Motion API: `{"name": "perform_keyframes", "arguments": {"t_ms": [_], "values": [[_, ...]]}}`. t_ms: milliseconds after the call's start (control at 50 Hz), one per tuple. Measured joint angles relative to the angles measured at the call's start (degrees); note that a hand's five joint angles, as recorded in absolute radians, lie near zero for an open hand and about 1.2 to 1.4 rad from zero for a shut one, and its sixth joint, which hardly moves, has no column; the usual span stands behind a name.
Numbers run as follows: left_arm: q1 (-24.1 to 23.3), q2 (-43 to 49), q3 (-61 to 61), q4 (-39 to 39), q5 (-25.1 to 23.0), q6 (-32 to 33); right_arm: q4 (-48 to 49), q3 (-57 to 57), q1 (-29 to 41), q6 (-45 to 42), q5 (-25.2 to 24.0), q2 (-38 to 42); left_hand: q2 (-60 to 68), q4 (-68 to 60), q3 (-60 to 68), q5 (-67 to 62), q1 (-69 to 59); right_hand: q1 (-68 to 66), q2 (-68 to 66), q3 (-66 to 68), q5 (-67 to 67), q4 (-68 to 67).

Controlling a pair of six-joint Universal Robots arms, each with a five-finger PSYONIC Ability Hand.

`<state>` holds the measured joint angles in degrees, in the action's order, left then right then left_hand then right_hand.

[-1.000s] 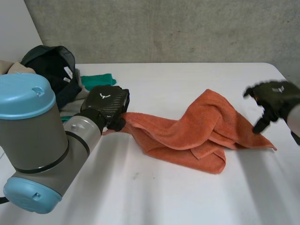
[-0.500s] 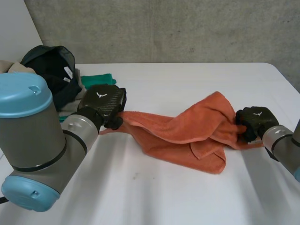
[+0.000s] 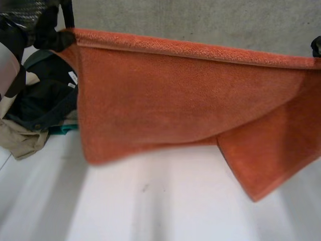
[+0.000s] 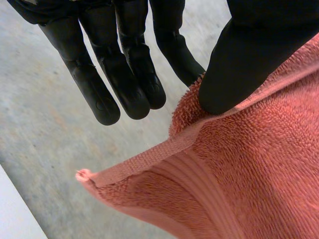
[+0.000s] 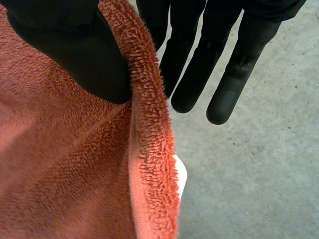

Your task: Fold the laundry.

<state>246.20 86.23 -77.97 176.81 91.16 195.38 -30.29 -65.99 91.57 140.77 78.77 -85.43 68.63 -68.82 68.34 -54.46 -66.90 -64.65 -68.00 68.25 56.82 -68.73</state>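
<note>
The orange terry towel (image 3: 170, 105), which half a second ago lay crumpled on the white table (image 3: 160, 211), now hangs in the air as a broad sheet, its top hem pulled nearly straight between the two hands. The left hand (image 3: 30, 20) holds one top corner: in its wrist view the thumb presses the hem against one of the straight fingers (image 4: 119, 74). The right hand (image 5: 75, 45) pinches the opposite end of the same hem between its thumb and straight fingers. The cloth is spread but not yet flat: toward the right hand a doubled part hangs lower, ending in a point. The heap of dark, beige and green clothes (image 3: 35, 105) sits behind the left corner. I judge the towel is ready to be laid out for its first fold
</note>
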Motion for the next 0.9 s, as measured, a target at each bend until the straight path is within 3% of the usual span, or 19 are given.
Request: {"name": "perform_keyframes", "arguments": {"t_ms": [160,320,360,380,420,460,560,640,720,800,900], "values": [[-0.3,12.1,-0.9,-1.8,-0.2,7.3,-5.2,2.2,0.3,-7.7,0.3,5.5,0.0,0.0,0.0,0.0,0.0,0.0,0.0,0.0,0.0,0.0],[-0.4,30.1,6.9,0.0,0.7,10.9,-0.8,3.4,2.5,-10.8,1.8,17.3,0.0,0.0,0.0,0.0,0.0,0.0,0.0,0.0,0.0,0.0],[-0.4,30.1,6.9,0.0,0.7,10.9,-0.8,3.4,2.5,-10.8,1.8,17.3,0.0,0.0,0.0,0.0,0.0,0.0,0.0,0.0,0.0,0.0],[-0.5,35.8,14.7,1.4,1.1,11.9,4.9,5.5,3.8,-10.7,3.5,21.1,0.0,0.0,0.0,0.0,0.0,0.0,0.0,0.0,0.0,0.0],[-0.6,36.4,15.8,1.6,1.2,12.0,5.7,5.8,3.9,-10.7,3.7,21.5,0.0,0.0,0.0,0.0,0.0,0.0,0.0,0.0,0.2,0.0],[-0.8,41.2,27.7,5.0,1.6,13.3,15.7,9.5,5.2,-10.4,6.0,24.2,0.0,0.0,0.1,0.0,0.0,0.0,0.0,0.1,0.7,0.0],[-0.9,43.7,43.1,15.2,1.8,14.4,37.3,14.2,6.6,-9.1,8.2,24.2,0.1,0.0,0.1,0.0,0.0,0.0,0.0,0.2,1.1,0.0],[-1.0,43.2,48.7,22.9,2.0,14.5,49.4,15.4,7.1,-8.3,8.5,22.4,0.1,0.0,0.1,0.0,0.0,0.0,0.0,0.2,1.8,0.0],[-1.2,41.8,47.4,25.9,2.3,14.3,52.6,14.6,7.3,-7.9,7.6,20.8,0.1,0.0,0.1,0.0,0.0,0.0,0.0,0.2,2.0,0.0],[-1.2,39.1,40.4,25.7,2.6,14.0,49.7,11.7,7.5,-7.5,5.9,20.0,0.1,0.0,0.1,0.0,0.0,0.0,0.0,0.2,2.0,-0.1],[-1.0,34.3,23.0,24.8,2.5,13.7,41.8,4.2,7.5,-6.0,3.0,19.3,0.1,0.0,0.1,0.0,0.0,0.0,0.0,0.2,2.0,-0.1]]}}
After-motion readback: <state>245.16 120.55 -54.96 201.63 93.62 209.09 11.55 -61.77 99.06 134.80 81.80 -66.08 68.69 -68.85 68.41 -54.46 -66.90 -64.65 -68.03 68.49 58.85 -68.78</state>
